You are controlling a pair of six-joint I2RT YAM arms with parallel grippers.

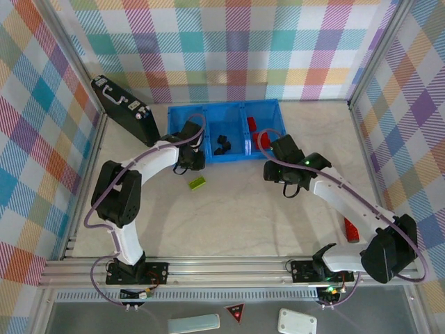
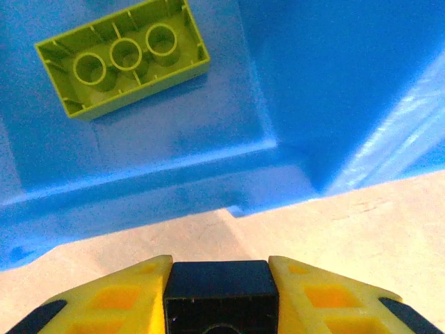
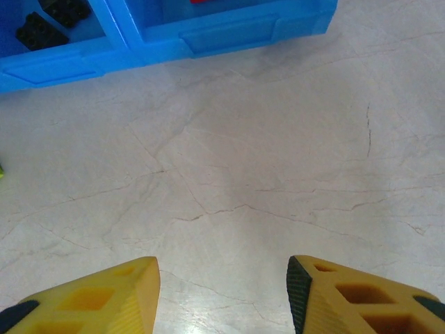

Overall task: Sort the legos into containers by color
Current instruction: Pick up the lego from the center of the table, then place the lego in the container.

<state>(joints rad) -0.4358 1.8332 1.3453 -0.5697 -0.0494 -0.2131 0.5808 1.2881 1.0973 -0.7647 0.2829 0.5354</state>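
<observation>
My left gripper is shut on a small black lego, just in front of the blue tray. In the tray's left compartment lies a lime-green lego, underside up. From above, the left gripper is at the tray's front edge. Black legos lie in the middle compartment and a red lego in the right one. A green lego lies on the table. My right gripper is open over bare table, short of the tray.
A long black briefcase leans at the back left beside the tray. A red can lies on the table under the right arm's forearm. Checked walls close the table on three sides.
</observation>
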